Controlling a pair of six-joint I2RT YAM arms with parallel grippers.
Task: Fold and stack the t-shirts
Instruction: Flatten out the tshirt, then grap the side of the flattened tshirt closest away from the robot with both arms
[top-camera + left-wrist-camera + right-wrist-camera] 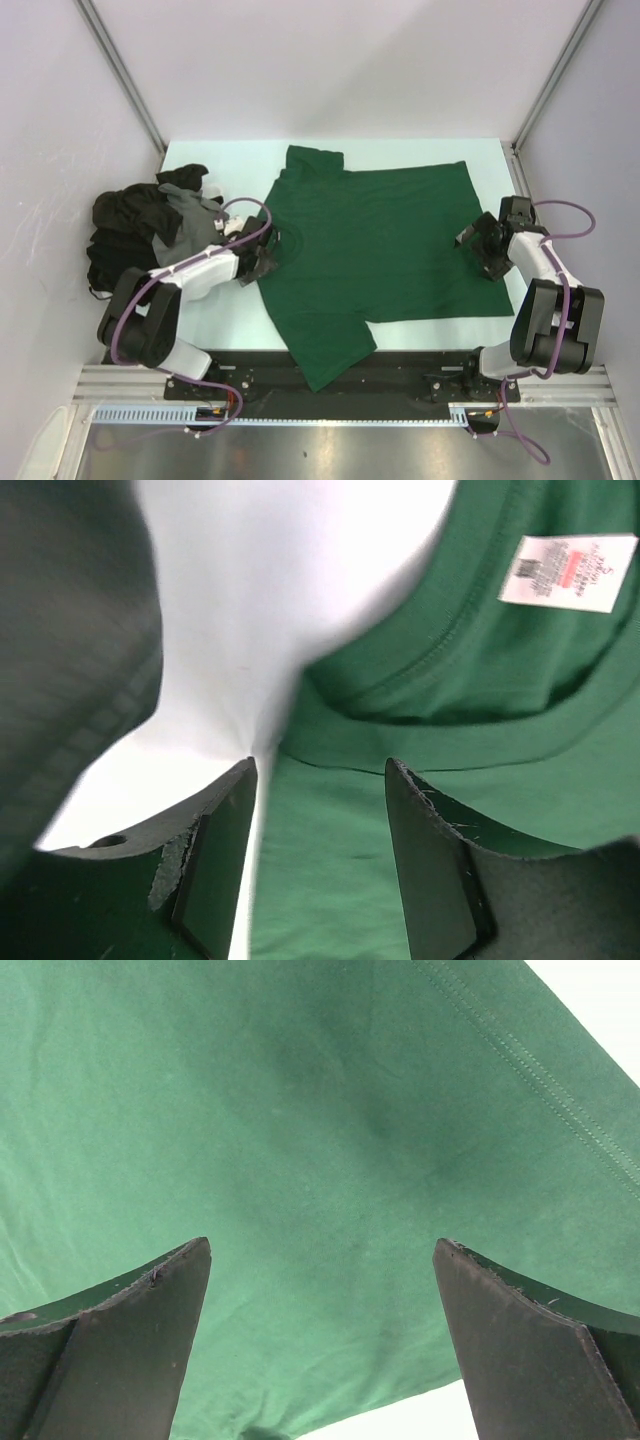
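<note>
The only print in view is a small white label (pixel 568 572) sewn inside the collar of the green t-shirt (pixel 480 810), seen by the left wrist camera. It bears a dark block, a reddish strip and rows of grey lines, all too blurred to read. No other writing shows.

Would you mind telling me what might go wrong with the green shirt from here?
The left gripper hangs open over the green t-shirt's edge, right at the collar; closing there may pinch only one layer. The near sleeve hangs over the table's front edge and could snag or drag during folding.
</note>
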